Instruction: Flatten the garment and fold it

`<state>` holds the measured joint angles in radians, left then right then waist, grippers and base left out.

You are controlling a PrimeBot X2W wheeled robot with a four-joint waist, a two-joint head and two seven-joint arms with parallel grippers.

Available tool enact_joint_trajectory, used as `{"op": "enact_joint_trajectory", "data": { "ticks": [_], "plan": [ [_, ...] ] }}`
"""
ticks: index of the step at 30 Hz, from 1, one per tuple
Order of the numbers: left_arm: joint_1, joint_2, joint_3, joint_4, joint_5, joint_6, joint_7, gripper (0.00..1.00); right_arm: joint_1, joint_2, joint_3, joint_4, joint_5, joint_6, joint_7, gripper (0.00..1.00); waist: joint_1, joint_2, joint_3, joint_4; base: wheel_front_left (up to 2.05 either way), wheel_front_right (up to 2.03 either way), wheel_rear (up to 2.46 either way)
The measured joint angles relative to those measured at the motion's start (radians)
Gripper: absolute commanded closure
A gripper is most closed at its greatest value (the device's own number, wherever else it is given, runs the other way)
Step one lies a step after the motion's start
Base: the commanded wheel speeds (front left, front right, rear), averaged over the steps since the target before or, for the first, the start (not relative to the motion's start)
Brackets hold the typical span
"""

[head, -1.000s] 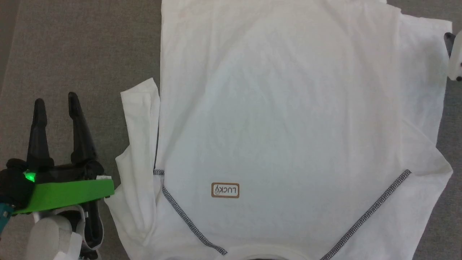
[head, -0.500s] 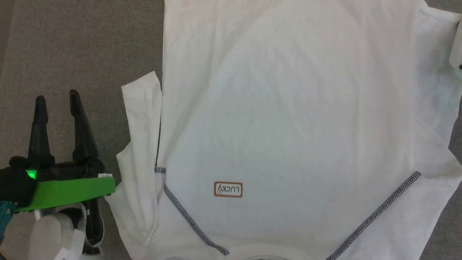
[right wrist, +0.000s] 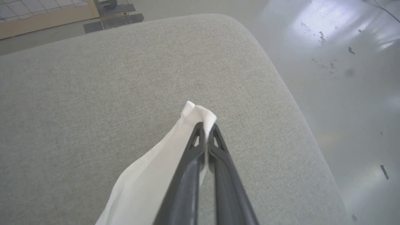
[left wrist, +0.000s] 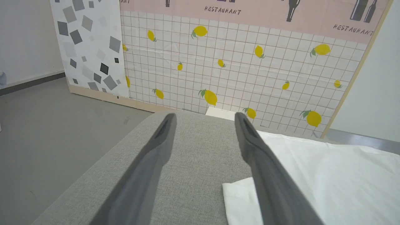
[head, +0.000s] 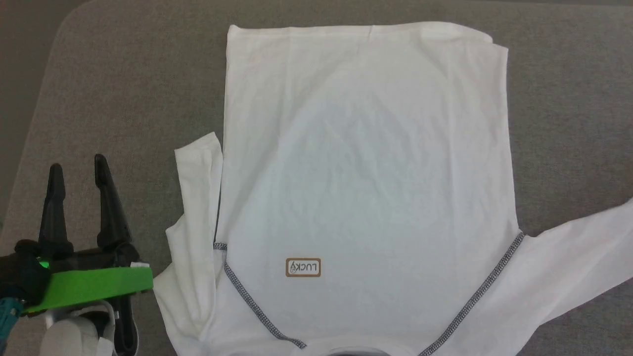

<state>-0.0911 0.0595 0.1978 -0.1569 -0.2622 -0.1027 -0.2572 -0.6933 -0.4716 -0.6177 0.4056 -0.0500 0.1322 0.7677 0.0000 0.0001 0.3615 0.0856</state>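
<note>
The white T-shirt [head: 366,173] lies spread on the grey cushion, neck toward me, with dark zigzag seams and the LUCKY patch [head: 303,267] near the bottom. Its left sleeve [head: 195,207] is folded up along the body. The other sleeve [head: 578,267] stretches out to the right edge of the head view. My left gripper [head: 78,168] stands open over bare cushion left of the shirt, its fingers [left wrist: 259,162] beside the sleeve's hem [left wrist: 240,200]. My right gripper [right wrist: 206,126] is shut on the tip of a white sleeve [right wrist: 150,181], held above the cushion.
The grey cushion [head: 123,99] has a rounded far-left corner and bare room on both sides of the shirt. Beyond it are grey floor [left wrist: 47,131] and a lemon-patterned board [left wrist: 234,62]. A small white box [left wrist: 220,113] sits behind the cushion's far edge.
The head camera has pulled back, so the shirt's far hem now shows. The shirt's right side, folded over before, is now straight and its right sleeve is drawn out to the right.
</note>
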Motion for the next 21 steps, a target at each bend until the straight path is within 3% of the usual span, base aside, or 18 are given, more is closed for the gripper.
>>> {"op": "enact_joint_trajectory", "data": {
  "ticks": [6,12,17,21],
  "plan": [
    [0.042,-0.002,0.015,-0.008,0.000,0.000,0.000,0.00,0.084,-0.006,-0.077,-0.060,-0.008,0.000,0.013,1.00,0.0000,0.0000,-0.066,-0.026,0.00,0.00,0.00],
    [0.063,-0.004,0.029,-0.018,0.000,0.004,0.000,0.00,0.136,-0.014,-0.054,-0.069,-0.010,0.000,0.009,1.00,0.0000,0.0000,-0.118,-0.047,0.00,0.00,0.00],
    [0.092,-0.004,0.035,-0.022,0.000,0.007,0.000,0.00,0.177,-0.048,0.078,-0.100,0.070,0.000,-0.028,1.00,0.0000,0.0000,-0.162,-0.061,0.00,0.00,0.00],
    [0.111,-0.005,0.036,-0.026,0.000,0.016,0.000,0.00,0.197,-0.070,0.269,-0.198,0.243,0.000,-0.037,1.00,-0.0001,0.0000,-0.201,-0.068,0.00,0.00,0.00]
  ]
}}
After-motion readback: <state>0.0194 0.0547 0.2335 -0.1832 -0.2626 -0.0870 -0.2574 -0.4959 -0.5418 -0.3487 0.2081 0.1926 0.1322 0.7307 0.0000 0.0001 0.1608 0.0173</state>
